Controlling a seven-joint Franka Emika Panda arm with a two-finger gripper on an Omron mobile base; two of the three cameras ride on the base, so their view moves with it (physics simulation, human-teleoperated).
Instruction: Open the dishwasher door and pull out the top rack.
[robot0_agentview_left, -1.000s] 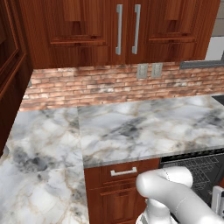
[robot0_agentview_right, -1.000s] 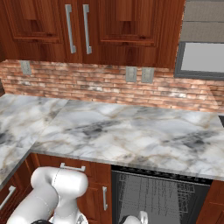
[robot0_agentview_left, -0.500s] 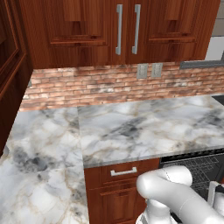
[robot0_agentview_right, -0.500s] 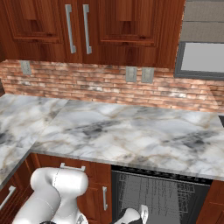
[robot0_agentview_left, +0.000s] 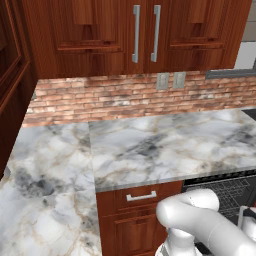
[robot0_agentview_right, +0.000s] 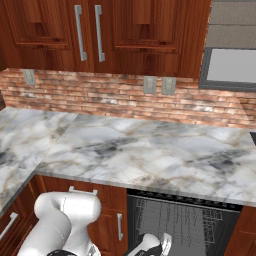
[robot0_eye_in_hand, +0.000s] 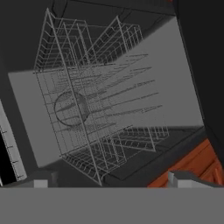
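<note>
1. The gripper points into the open dishwasher cavity; its jaws are spread wide, one tip at each side of the hand view's bottom, pinching nothing.
2. The top rack, a grey wire basket, sits inside the dark cavity ahead of the fingertips, apart from them.
3. From the right base view the rack shows under the marble tabletop, inside the black opening.
4. A reddish-brown drawer front with a small silver handle lies just left of the opening.
5. The brick backsplash runs behind the tabletop, under wooden cabinets.
</note>
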